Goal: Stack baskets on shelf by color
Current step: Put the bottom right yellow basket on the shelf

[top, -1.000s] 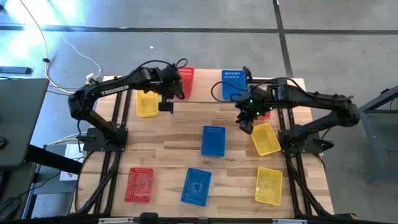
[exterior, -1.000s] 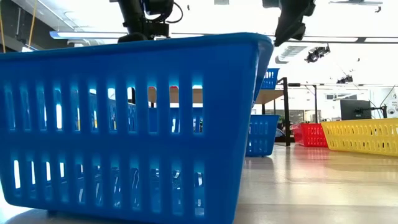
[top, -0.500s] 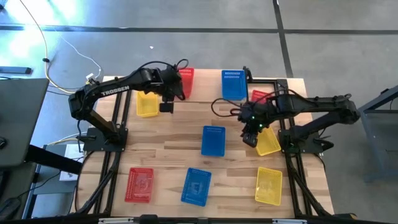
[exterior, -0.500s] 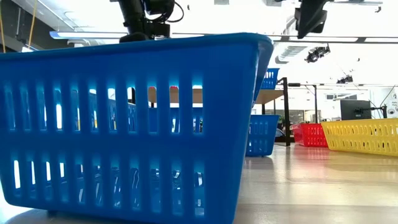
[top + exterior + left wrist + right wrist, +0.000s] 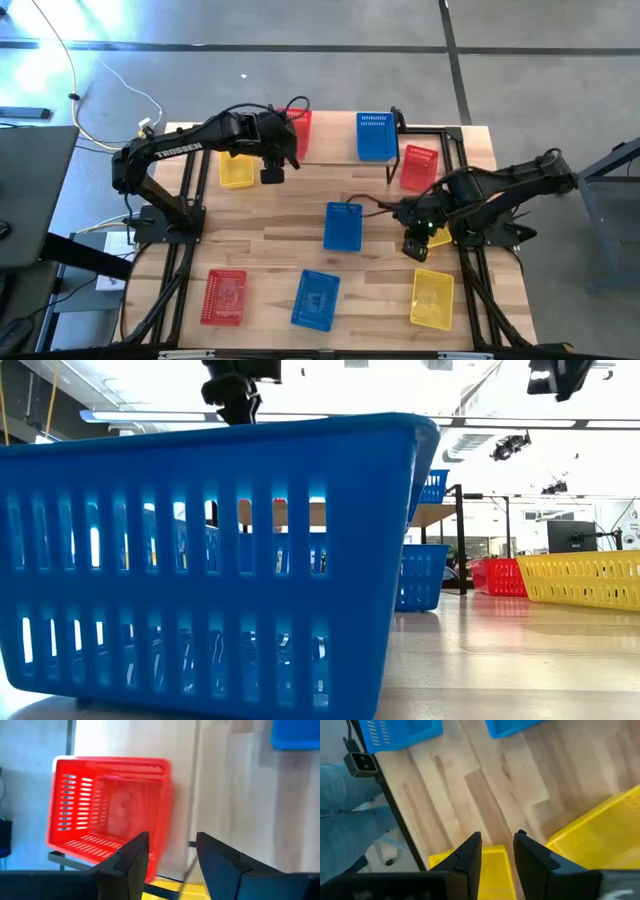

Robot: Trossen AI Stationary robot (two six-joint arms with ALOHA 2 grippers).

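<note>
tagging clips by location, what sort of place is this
Probably a robotics lab or workshop. The butcher-block wooden tabletop stands on a bare grey concrete floor with loose cables; the low view shows long ceiling strip lights, a dark monitor and other workbenches behind.

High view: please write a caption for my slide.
Left gripper open beside red basket; right gripper over yellow basket.

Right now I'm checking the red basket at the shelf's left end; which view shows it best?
The left wrist view: the red basket sits left of centre, mesh walls and inside plain. The high view shows it partly behind the left arm. The low and right wrist views don't show it clearly.
</note>
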